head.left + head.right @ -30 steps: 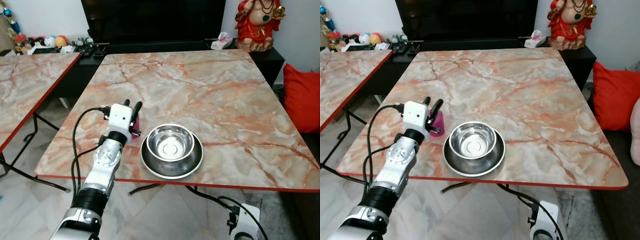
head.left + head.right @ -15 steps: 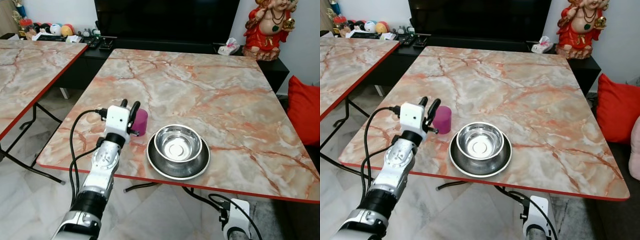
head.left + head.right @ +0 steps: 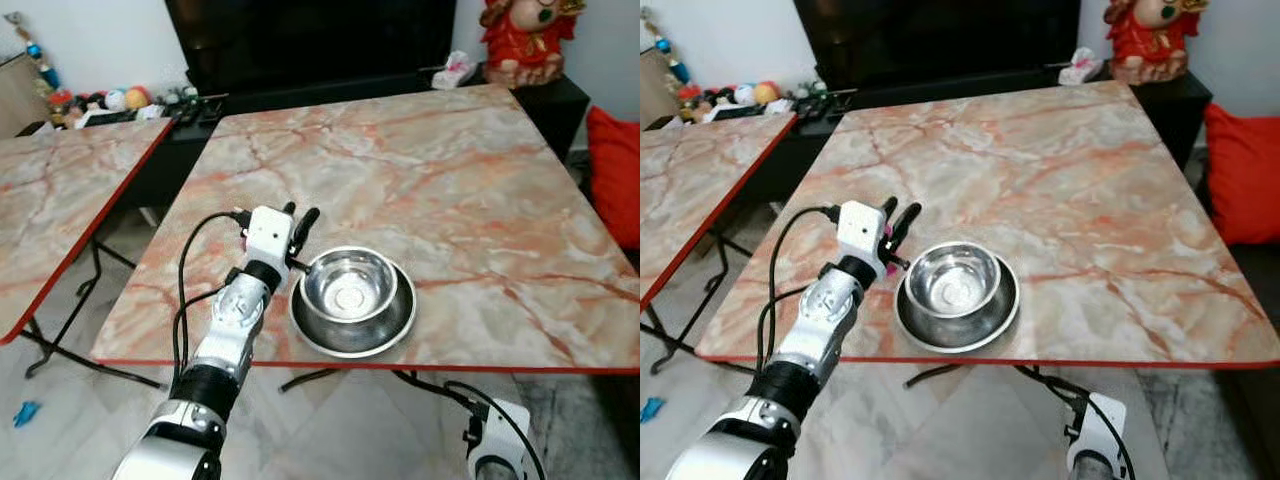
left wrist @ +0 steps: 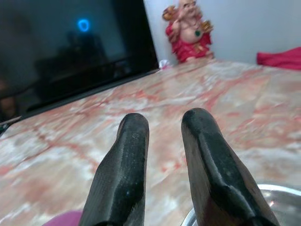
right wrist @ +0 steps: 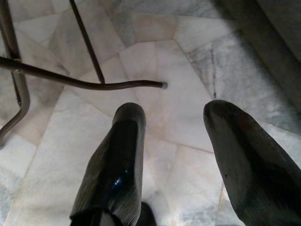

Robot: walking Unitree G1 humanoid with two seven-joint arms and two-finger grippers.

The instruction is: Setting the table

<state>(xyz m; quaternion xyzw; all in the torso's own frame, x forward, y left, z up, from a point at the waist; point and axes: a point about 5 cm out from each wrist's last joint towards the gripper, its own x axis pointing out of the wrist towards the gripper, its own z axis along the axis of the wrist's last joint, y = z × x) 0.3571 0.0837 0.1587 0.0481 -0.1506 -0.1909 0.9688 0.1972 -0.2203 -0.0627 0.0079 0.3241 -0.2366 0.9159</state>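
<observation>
Two black fingers of the left gripper point(image 3: 297, 216) stand parted over the table beside the pink cup point(image 4: 63, 220); lift straight, avoiding the steel bowl point(image 3: 350, 286).

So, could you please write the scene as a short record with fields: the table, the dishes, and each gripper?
table: marble-pattern tabletop with red edge
dishes: round steel bowl sitting in a round steel plate, near the table's front edge
cup: pink plastic cup, mostly hidden behind the left gripper, left of the bowl
left gripper: left gripper over the table beside the bowl, fingers open, holding nothing
right gripper: right gripper hanging below table level over the tiled floor, fingers open
</observation>
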